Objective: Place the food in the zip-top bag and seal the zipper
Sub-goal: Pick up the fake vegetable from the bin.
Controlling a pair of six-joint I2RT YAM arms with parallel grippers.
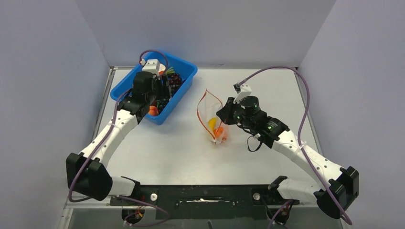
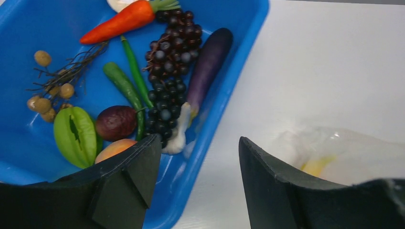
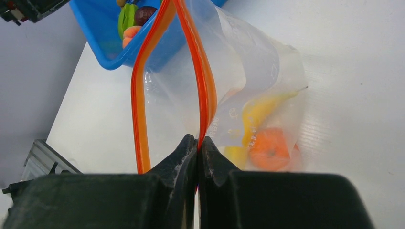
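The clear zip-top bag [image 1: 213, 121] stands mouth up at mid-table, its red-orange zipper [image 1: 202, 109] spread open. My right gripper [image 3: 198, 142] is shut on one side of the zipper [image 3: 204, 81]. Inside the bag [image 3: 267, 62] lie a yellow chili pepper and an orange ball [image 3: 270, 149]. My left gripper [image 2: 199, 139] is open and empty, over the near right rim of the blue bin [image 2: 239, 71]. The bin holds a carrot [image 2: 124, 20], dark grapes [image 2: 169, 67], a purple eggplant [image 2: 207, 64], a green piece [image 2: 76, 136] and a peach-coloured fruit [image 2: 114, 149].
The blue bin [image 1: 187, 71] sits at the back left, against the left wall. It also holds green pods [image 2: 122, 83], a dark round fruit [image 2: 116, 122] and a twig of small brown balls [image 2: 50, 90]. The bag [image 2: 344, 152] lies right of my left fingers. Grey walls close three sides.
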